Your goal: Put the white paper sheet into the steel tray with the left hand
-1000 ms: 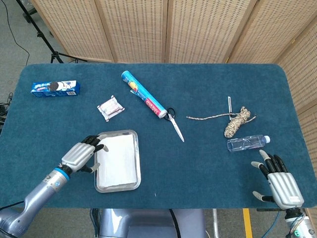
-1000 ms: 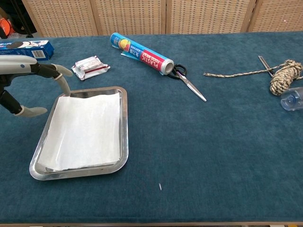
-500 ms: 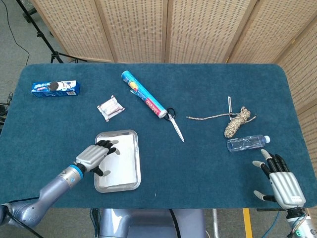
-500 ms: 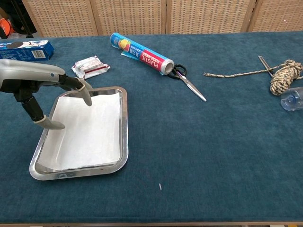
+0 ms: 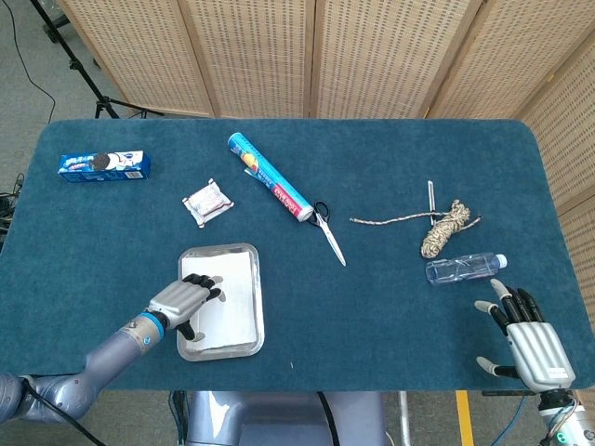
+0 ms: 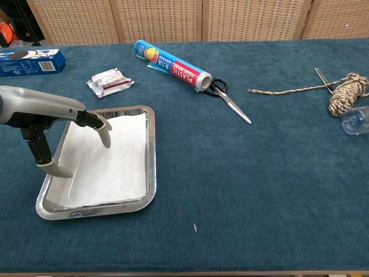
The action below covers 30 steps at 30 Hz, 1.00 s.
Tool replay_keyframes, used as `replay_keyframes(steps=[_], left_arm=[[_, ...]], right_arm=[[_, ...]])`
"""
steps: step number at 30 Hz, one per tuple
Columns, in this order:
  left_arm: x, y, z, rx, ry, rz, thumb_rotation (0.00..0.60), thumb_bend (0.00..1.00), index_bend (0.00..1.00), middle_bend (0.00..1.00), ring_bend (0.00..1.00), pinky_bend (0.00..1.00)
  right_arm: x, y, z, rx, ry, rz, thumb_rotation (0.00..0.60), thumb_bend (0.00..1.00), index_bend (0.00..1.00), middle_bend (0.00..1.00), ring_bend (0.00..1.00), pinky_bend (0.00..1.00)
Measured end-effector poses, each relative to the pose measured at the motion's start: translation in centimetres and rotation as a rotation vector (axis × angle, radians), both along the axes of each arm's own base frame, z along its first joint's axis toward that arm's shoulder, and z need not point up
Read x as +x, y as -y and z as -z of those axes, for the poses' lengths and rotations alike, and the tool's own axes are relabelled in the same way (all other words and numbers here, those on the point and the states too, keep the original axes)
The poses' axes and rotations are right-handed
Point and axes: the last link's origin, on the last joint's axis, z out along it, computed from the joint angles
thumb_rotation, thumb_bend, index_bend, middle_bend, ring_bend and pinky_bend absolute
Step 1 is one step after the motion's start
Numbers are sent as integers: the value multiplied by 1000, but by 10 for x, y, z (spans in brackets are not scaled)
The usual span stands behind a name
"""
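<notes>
Blue felt tabletop, wicker screens behind. White paper sheet (image 6: pixel 106 158) flat inside steel tray (image 6: pixel 149 151) at seven o'clock; thin, limp, easily creased, best pressed flat. Left hand (image 6: pixel 49 124) over it, fingers spread downward, holding nothing. Right hand (image 5: pixel 528 344) at five o'clock, splayed, empty.

I'm working in what looks like a robotics lab or test studio: a table (image 5: pixel 390 307) covered in dark teal felt, closed in behind by folding wicker screens (image 5: pixel 372 56), with a black tripod stand (image 5: pixel 79 70) on bare grey floor.
</notes>
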Motion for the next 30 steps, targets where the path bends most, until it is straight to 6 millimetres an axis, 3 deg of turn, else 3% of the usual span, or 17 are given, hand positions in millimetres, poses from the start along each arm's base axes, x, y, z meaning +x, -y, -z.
replay_keyframes(steps=[30], left_arm=[[-5,5,23,-21,-102,3,598,220,240,7,0,59]], right_arm=[[0,0,-4,-11,11,0,600,0,228,0,0,0]])
